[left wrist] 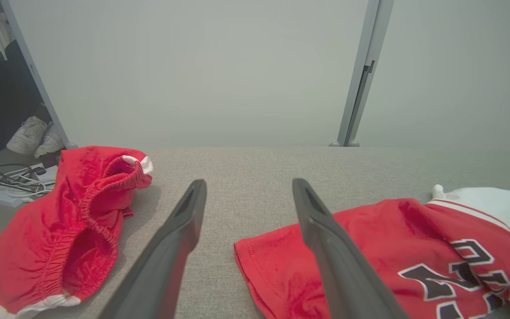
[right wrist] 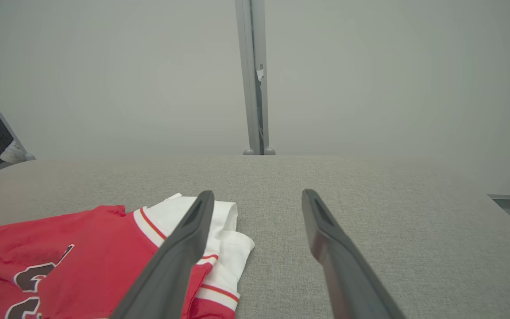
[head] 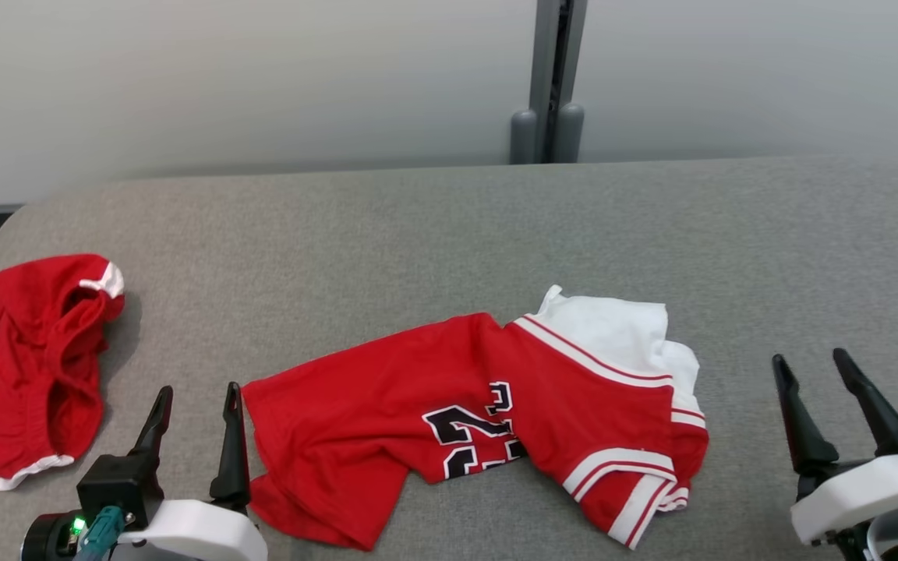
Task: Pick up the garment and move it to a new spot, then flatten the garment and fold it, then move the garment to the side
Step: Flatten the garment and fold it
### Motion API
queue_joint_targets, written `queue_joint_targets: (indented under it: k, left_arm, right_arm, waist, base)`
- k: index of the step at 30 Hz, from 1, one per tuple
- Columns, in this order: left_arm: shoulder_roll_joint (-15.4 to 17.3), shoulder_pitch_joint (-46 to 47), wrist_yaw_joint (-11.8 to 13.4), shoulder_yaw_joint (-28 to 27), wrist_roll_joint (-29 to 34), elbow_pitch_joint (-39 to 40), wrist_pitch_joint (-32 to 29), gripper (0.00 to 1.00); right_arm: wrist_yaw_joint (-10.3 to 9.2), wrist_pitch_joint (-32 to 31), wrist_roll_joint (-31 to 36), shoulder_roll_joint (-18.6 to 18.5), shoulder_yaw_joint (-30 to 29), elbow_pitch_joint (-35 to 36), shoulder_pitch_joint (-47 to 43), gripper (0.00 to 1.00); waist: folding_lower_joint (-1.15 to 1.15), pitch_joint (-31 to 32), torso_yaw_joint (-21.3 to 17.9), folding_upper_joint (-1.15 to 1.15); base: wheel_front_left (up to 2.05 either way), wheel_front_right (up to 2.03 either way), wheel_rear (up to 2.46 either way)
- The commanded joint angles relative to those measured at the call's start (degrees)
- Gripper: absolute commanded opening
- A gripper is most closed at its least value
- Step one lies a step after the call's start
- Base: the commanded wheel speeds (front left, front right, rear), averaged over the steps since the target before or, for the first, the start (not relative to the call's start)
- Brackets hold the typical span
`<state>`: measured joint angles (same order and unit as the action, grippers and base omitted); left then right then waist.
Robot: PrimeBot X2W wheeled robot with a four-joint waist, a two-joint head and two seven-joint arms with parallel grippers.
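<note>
A red jersey (head: 464, 413) with white sleeves and black numbers lies crumpled on the grey table (head: 449, 226), near the front middle. Its hem corner (left wrist: 259, 261) is just right of my left gripper (head: 198, 389), which stands open and empty at the lower left. In the left wrist view the open gripper (left wrist: 248, 184) points across the table. My right gripper (head: 807, 360) stands open and empty at the lower right, clear of the jersey's white sleeve (right wrist: 219, 239). The right wrist view has that gripper (right wrist: 257, 195) above bare table, the jersey (right wrist: 60, 248) to its left.
Red shorts (head: 24, 366) with white trim lie bunched at the table's left edge, also in the left wrist view as shorts (left wrist: 69, 230). A grey post (head: 549, 86) stands behind the table. Cables and shoes (left wrist: 33, 135) lie on the floor left of the table.
</note>
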<state>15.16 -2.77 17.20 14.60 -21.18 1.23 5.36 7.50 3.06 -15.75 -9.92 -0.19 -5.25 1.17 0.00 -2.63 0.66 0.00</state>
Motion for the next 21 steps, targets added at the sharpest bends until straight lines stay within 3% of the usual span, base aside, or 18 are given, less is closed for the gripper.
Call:
queue_joint_targets:
  k: [1,7,21]
  left_arm:
    - [-0.2,1.4,-0.2,0.3,0.3,0.2,0.4,1.0]
    - [-1.3,4.3,-0.7,1.4,0.6,-0.1,1.3,1.0]
    - [-4.4,10.8,-2.5,3.5,0.0,-5.5,4.9,1.0]
  right_arm:
    - [-0.01,0.1,-0.7,-0.8,-0.5,-0.7,1.3,1.0]
    - [0.0,-1.1,-3.5,-3.4,1.1,-5.4,6.5,1.0]
    - [0.0,-5.7,-13.1,-9.5,13.1,-19.6,19.7,1.0]
  waist:
    - [0.0,-1.8,1.7,0.0]
    - [0.0,-6.6,5.2,0.0]
    - [0.0,-13.4,9.5,0.0]
  base:
    - [0.0,0.0,0.0]
    - [0.0,0.0,0.0]
    - [0.0,0.0,0.0]
